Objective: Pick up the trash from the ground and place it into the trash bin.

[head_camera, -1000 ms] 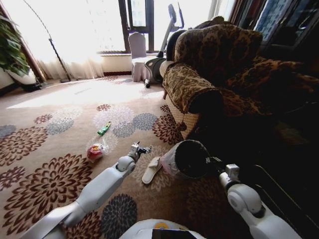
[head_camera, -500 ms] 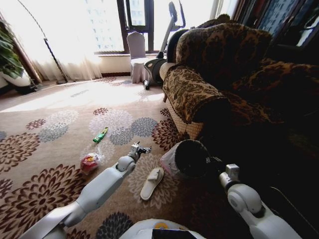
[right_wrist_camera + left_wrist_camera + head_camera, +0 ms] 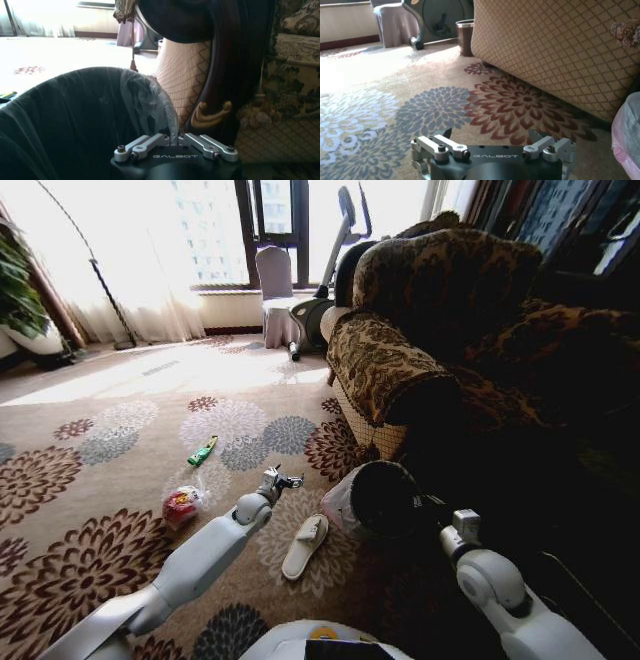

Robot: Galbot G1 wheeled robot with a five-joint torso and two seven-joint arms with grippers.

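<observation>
On the floral carpet (image 3: 90,470), toward the robot's left, lies a red-and-white round packet (image 3: 182,505) in clear wrapping, and a little farther out, well apart from it, a green wrapper (image 3: 203,450) rests at a slant between the grey and brown flower patterns. The left arm reaches forward over the carpet, its left gripper (image 3: 277,479) hanging above the floor between the packet and a pale slipper (image 3: 304,544); in the left wrist view the left gripper (image 3: 492,135) has its jaws spread wide apart with nothing between them, only carpet below and the quilted side of the sofa (image 3: 555,56) ahead. The slipper lies just beside the arm, sole up or down I cannot tell. Next comes the trash bin (image 3: 375,500), a black bucket with a whitish-pink liner, tipped so that its dark mouth faces the camera, close against the base of the patterned sofa (image 3: 420,350). The right arm extends toward it, and the right gripper (image 3: 432,506) sits at the bin's rim; in the right wrist view the right gripper (image 3: 175,139) has its jaws drawn together on the thin liner at the edge of the trash bin (image 3: 75,112). Far behind, near the window, a dark-brown cylindrical bin (image 3: 465,36) stands by the sofa's corner.
</observation>
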